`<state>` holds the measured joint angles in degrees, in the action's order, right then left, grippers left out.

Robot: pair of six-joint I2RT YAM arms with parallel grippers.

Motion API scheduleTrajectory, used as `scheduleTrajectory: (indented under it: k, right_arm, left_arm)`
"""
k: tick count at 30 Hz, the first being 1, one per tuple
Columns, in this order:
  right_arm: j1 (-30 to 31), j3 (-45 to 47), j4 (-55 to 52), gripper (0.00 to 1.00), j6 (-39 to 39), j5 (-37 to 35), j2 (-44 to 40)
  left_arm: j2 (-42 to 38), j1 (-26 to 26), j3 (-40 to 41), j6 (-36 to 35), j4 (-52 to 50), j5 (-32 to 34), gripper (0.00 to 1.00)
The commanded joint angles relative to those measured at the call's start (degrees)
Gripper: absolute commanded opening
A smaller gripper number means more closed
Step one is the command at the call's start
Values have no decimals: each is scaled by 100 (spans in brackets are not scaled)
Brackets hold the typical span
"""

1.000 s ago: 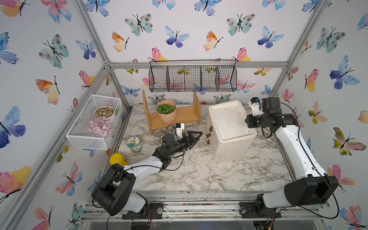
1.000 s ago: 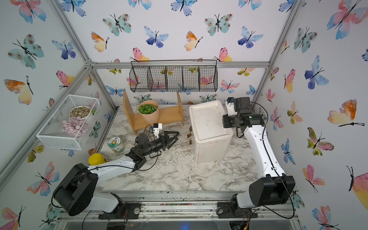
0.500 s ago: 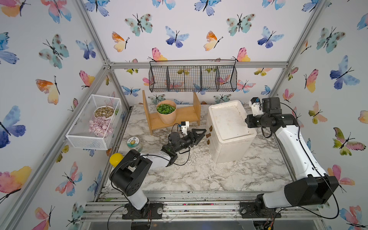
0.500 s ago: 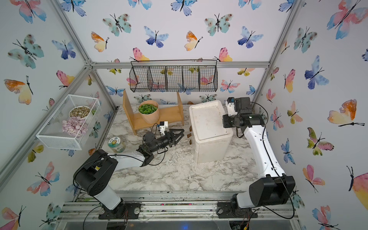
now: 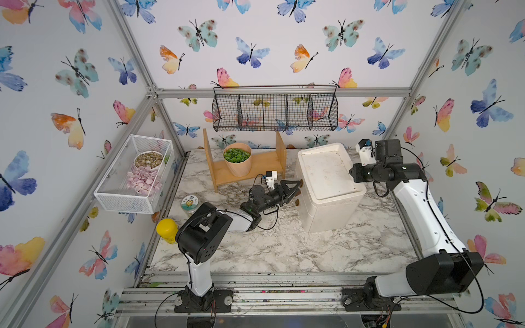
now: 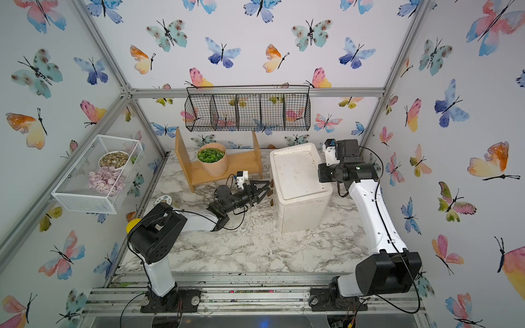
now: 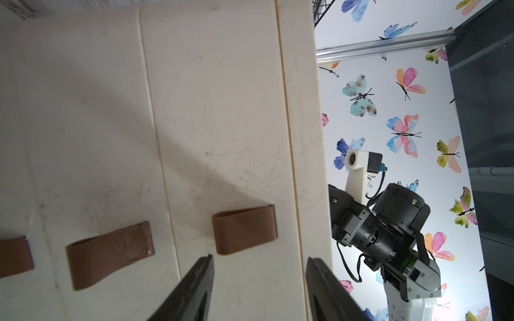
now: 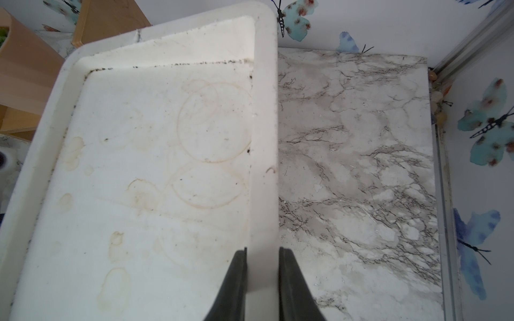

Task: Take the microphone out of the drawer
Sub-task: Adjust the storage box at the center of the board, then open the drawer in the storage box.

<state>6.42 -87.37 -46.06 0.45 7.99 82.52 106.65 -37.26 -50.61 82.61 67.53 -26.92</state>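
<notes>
Marble top (image 5: 284, 250): drawer pull (image 7: 244, 229) just ahead of my parted left claw (image 7: 259, 258); centre, then close. Right claw (image 8: 262, 250) clamps cabinet rim (image 8: 264, 139).

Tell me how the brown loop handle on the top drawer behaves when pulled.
The loop handle looks like a soft folded strap, so it will probably flex before the drawer moves. The freestanding drawer unit looks light and might slide; the right claw clamps its rim.

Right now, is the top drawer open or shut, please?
Shut: the top drawer sits flush with the drawer below, only thin seams showing.
</notes>
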Motion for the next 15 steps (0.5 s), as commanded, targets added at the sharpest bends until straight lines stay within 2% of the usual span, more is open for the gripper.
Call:
scheduleTrajectory:
  k: [1, 11, 15]
  right_arm:
    - [-17, -70, 798, 7, 306, 539, -140]
    - [-17, -144, 800, 7, 263, 585, -69]
    - [-17, -172, 836, 7, 289, 622, -52]
  left_arm:
    - [121, -33, -164, 6, 265, -131, 58]
    - [459, -174, -502, 141, 340, -134, 53]
    - [515, -185, -529, 176, 410, -132, 40]
